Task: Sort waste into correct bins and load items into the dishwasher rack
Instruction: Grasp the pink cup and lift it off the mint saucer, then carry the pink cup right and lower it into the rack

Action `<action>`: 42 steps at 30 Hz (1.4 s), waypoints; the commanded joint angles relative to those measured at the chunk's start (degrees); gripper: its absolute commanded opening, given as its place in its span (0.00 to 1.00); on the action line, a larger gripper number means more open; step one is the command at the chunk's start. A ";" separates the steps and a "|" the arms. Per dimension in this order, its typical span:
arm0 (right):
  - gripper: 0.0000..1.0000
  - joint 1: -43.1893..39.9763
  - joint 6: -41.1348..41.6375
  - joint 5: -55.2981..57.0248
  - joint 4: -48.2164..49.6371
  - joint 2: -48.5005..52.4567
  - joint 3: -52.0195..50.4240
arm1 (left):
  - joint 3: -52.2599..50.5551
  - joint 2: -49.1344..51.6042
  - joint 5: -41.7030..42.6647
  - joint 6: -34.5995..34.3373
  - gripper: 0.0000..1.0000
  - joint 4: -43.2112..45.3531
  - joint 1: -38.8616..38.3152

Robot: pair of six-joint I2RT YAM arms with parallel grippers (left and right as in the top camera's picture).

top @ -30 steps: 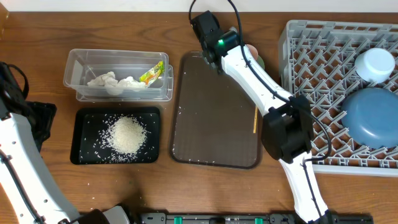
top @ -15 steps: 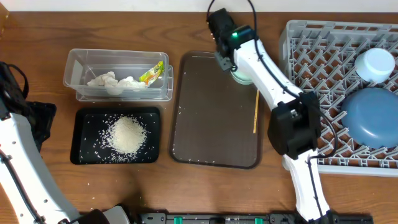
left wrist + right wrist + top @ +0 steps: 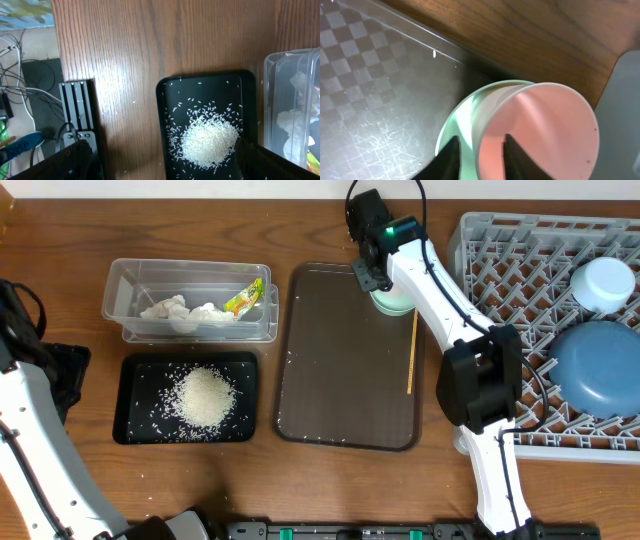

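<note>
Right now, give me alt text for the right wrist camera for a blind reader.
The right claw straddles the wall of a pink cup sitting in a mint green dish. They are at the corner of a dark brown tray, with wooden table beyond.

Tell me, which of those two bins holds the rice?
The shallow black tray, with a heap of white rice. The clear tub beside it holds tissue wads and a green-and-yellow wrapper instead.
</note>
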 commanded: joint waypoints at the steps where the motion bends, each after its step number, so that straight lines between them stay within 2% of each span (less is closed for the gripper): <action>1: 0.18 0.44 1.20 -1.01 -0.04 -0.28 0.22 | 0.15 0.11 -0.48 -0.94 0.94 -0.15 0.20; 5: 0.01 0.44 1.90 -0.98 -0.07 -0.33 0.22 | 0.15 0.11 -0.48 -0.94 0.94 -0.15 0.20; 11: 0.01 0.48 2.71 -0.98 -0.04 -2.71 0.24 | 0.15 0.11 -0.48 -0.94 0.94 -0.15 0.20; 17: 0.01 -0.98 2.95 -2.86 -0.61 -11.82 0.24 | 0.15 0.11 -0.48 -0.94 0.94 -0.15 0.20; 25: 0.01 -9.57 2.93 -13.94 -8.22 -25.18 0.22 | 0.15 0.11 -0.48 -0.94 0.94 -0.15 0.20; 29: 0.01 -18.08 2.86 -24.74 -10.32 -27.23 0.22 | 0.15 0.11 -0.48 -0.94 0.94 -0.15 0.20; 33: 0.01 -28.74 -0.42 -46.03 -10.82 -26.25 -0.83 | 0.15 0.11 -0.48 -0.94 0.94 -0.15 0.20; 39: 0.01 -40.41 -10.71 -73.26 -8.52 -24.94 -9.73 | 0.15 0.11 -0.48 -0.94 0.94 -0.15 0.20; 42: 0.01 -43.80 -12.31 -80.30 -4.00 -24.46 -16.06 | 0.15 0.11 -0.48 -0.94 0.94 -0.15 0.20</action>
